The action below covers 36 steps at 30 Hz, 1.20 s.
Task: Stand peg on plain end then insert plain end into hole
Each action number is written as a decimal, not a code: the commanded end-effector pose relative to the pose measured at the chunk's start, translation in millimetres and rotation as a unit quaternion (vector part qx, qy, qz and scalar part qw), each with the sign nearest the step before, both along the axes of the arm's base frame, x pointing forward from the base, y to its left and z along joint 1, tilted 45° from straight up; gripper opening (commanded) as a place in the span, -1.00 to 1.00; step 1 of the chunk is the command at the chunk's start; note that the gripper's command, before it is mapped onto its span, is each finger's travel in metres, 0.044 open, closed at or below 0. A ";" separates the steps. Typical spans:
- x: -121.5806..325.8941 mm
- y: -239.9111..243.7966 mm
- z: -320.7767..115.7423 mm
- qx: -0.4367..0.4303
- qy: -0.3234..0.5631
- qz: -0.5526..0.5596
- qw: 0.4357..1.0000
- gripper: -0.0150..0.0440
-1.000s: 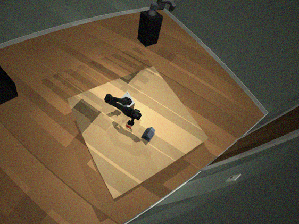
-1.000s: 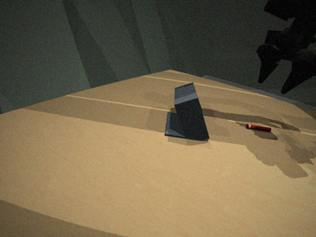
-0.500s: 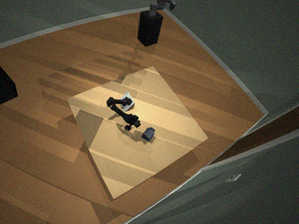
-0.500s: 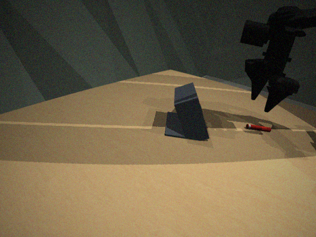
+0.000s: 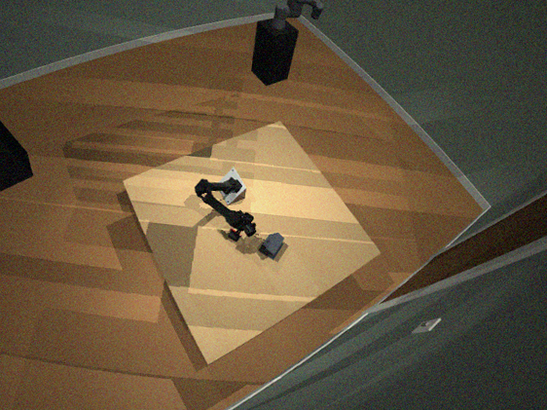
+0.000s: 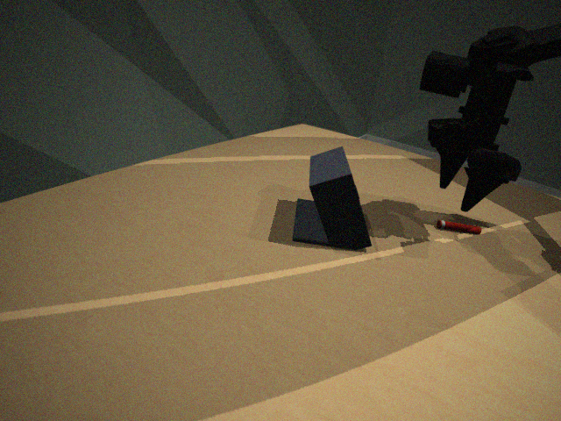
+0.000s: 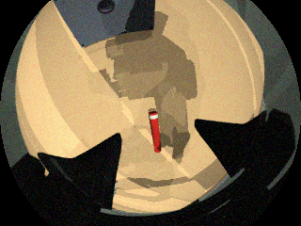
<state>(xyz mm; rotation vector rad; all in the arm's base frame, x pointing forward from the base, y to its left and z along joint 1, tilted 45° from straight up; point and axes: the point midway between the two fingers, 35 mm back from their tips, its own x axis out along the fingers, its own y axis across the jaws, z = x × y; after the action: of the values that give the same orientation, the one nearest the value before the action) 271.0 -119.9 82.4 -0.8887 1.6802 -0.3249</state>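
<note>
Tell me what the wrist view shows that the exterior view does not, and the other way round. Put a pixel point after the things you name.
Only the wrist view: the round hole (image 7: pixel 106 6) in the panel's face.

Only the exterior view: the base plate (image 6: pixel 308 222) behind the panel, and the arm (image 6: pixel 491 97) above the fingers.

Both: the red peg (image 6: pixel 459 226) (image 7: pixel 155 134) lying on the table (image 6: pixel 181 353) (image 7: pixel 56 89), its white band, the sloped panel (image 6: pixel 342 212) (image 7: pixel 94 24), and the open gripper (image 6: pixel 454 198) (image 7: pixel 160 130) above the peg, holding nothing.
</note>
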 end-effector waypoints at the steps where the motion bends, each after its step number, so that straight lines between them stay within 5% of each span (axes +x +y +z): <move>1: -2.1 -5.0 -5.2 -0.001 0.004 0.000 1.000 1.00; 31: -8.2 -37.6 -35.7 -0.004 0.004 -0.001 1.000 1.00; 36: -8.2 -37.6 -35.7 -0.004 0.004 -0.001 1.000 0.56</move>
<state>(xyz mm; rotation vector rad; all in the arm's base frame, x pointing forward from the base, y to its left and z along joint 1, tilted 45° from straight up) 264.2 -156.7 47.7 -0.8930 1.6841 -0.3306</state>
